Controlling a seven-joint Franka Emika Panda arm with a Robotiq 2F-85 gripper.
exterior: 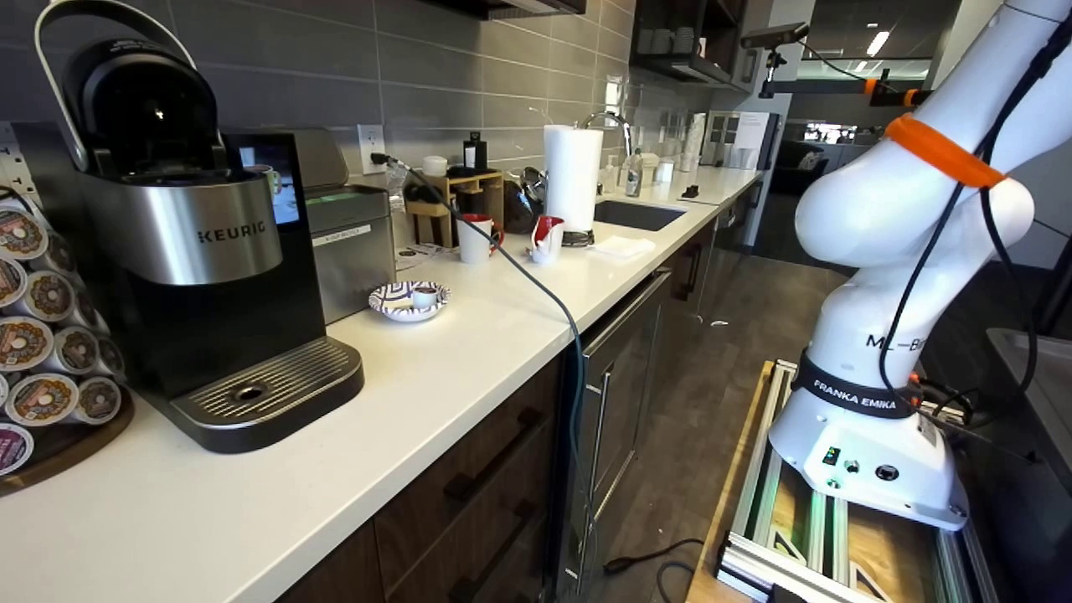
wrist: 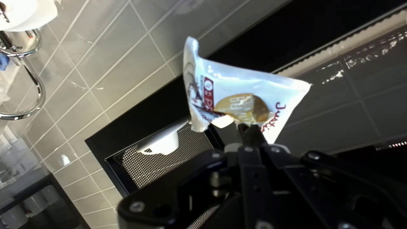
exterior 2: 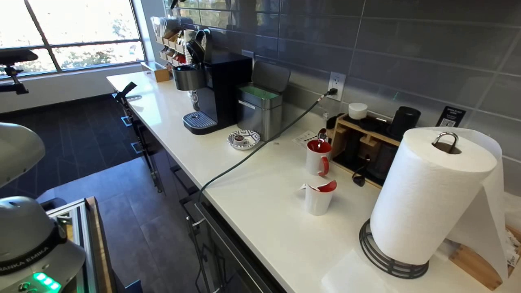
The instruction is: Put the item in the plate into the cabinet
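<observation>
My gripper (wrist: 251, 130) shows only in the wrist view. It is shut on a white snack packet (wrist: 241, 101) with red lettering, held at its edge. The small plate (exterior: 409, 316) sits on the counter beside the coffee machine; it also shows in an exterior view (exterior 2: 255, 138). A small coffee pod (exterior: 425, 296) lies in it. A dark wall cabinet with white cups (exterior: 695, 69) is at the far end; one like it shows in the wrist view (wrist: 43, 183). Close by the packet is a black overhead frame (wrist: 140, 127) with mesh; I cannot tell whether it is a cabinet.
On the counter stand the coffee machine (exterior: 243, 226), an open metal bin (exterior: 356, 251), two red-and-white mugs (exterior 2: 318, 158) and a paper towel roll (exterior 2: 431, 199). A dark cable (exterior 2: 260, 147) hangs across the counter. A curved chrome faucet (wrist: 39, 95) is at the wrist view's left.
</observation>
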